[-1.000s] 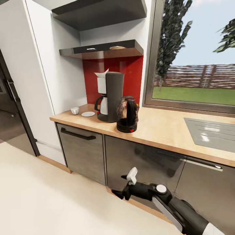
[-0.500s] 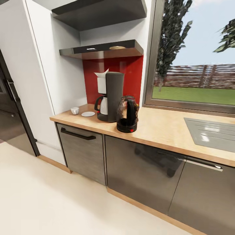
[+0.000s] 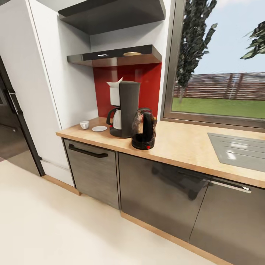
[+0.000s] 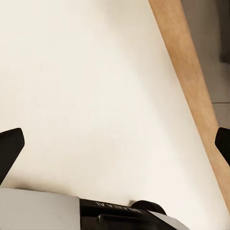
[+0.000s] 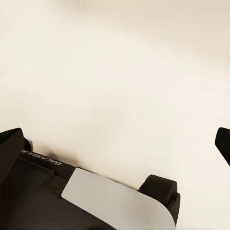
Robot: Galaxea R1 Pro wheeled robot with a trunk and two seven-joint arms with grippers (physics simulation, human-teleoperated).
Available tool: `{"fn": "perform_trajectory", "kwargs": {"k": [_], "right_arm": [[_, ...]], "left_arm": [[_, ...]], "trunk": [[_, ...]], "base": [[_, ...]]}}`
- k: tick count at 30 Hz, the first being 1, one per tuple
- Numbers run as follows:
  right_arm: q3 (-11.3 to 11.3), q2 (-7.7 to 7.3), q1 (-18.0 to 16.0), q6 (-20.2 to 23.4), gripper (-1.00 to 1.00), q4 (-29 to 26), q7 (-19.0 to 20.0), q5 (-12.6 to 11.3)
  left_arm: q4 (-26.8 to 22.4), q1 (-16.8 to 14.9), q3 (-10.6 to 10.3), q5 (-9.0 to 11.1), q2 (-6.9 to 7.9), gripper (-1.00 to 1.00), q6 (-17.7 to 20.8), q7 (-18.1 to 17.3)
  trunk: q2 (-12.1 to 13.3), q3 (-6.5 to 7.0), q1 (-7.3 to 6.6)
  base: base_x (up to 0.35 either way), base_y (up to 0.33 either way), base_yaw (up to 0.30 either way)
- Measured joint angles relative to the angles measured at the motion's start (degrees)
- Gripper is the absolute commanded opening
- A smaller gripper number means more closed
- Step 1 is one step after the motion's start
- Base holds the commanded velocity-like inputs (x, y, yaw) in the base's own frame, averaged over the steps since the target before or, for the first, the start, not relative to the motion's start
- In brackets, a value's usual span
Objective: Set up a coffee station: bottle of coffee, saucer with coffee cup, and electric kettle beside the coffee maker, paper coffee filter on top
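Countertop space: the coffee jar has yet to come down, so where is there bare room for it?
The kitchen countertop is bare between the electric kettle and the sink. Its left end is crowded: coffee cup, saucer and coffee maker stand close together.

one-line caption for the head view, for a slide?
Coffee maker topped with paper filter, kettle beside it, cup off its saucer.
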Motion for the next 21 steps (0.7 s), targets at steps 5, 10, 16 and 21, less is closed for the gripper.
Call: {"fn": "perform_trajectory", "kwargs": {"k": [5,10,16,21], "right_arm": [[0.07,0.01,0.02,-0.06,1.00,0.00,-0.03,-0.01],[0.08,0.01,0.03,-0.06,1.00,-0.01,-0.03,-0.01],[0.08,0.00,0.02,-0.05,1.00,-0.01,-0.03,-0.03],[0.08,0.00,0.03,-0.05,1.00,-0.02,-0.03,-0.04]], "left_arm": [[0.00,-0.01,-0.02,-0.04,0.00,1.00,0.03,0.00],[0.00,0.00,-0.02,-0.04,0.00,1.00,0.04,0.00],[0.02,-0.03,-0.03,-0.04,-0.02,1.00,0.06,0.00],[0.02,0.00,-0.03,-0.04,0.00,1.00,0.07,0.00]], "trunk": [[0.00,0.00,-0.03],[0.00,0.00,-0.03],[0.00,0.00,-0.03],[0.00,0.00,-0.02]], "base": [[0.244,0.182,0.000],[0.278,0.235,-0.015],[0.265,0.239,-0.172],[0.205,0.252,-0.271]]}}
